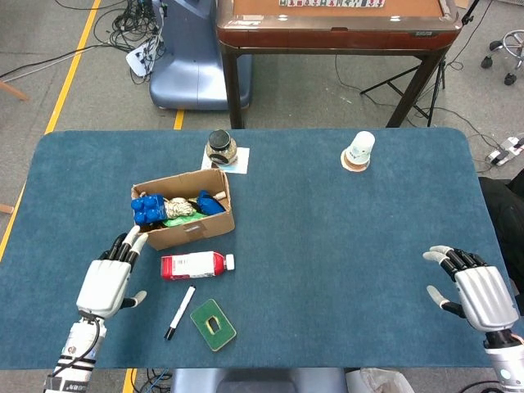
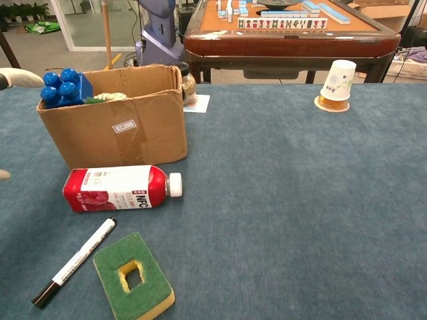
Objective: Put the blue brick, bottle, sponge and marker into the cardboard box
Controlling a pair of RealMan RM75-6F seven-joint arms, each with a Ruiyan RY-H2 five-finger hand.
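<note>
Deep teal felt tabletop (image 1: 327, 246). Plain brown cardboard box (image 2: 113, 130) with a small white label. Bright blue studded brick (image 2: 65, 87). Red bottle (image 2: 120, 188), white cap, white-and-black lettering. White marker (image 2: 75, 261), black tip. Green sponge (image 2: 133, 278) on yellow base. White paper cup (image 2: 339, 80), faint printed pattern.

Brick (image 1: 147, 207) in box (image 1: 193, 230), bottle (image 1: 195, 265) just before box, marker (image 1: 179, 312) and sponge (image 1: 213, 324) nearer still

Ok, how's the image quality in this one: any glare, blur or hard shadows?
Head view: even light, sharp, only soft shadows beside the cardboard box and bottle. Chest view: crisp up close, no glare on the table, and the left hand is cropped at the frame edge.
</note>
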